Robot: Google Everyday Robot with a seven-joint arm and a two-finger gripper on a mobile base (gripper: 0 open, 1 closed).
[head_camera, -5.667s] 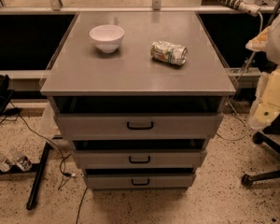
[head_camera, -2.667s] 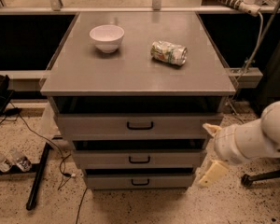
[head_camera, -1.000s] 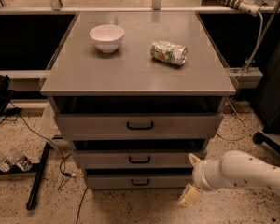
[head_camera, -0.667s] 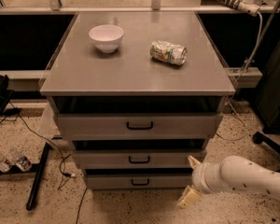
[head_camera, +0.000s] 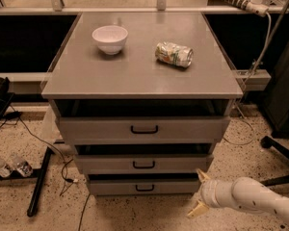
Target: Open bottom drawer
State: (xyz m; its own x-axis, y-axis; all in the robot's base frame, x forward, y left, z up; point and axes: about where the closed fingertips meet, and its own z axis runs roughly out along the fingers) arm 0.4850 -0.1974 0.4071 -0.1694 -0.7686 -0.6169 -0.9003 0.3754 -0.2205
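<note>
Grey bottom drawer [head_camera: 116, 187] sits lowest of three. White gripper [head_camera: 199, 192] hangs just beside its right end, spread open and empty.

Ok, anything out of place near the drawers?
Only the dented green-and-silver can, lying on its side on the grey cabinet top. The gripper hovers, fingers open, right of the grey metal bottom drawer.

arm [head_camera: 260, 201]: extends in low from right | end effector [head_camera: 198, 193]: fingers spread apart, pointing left
</note>
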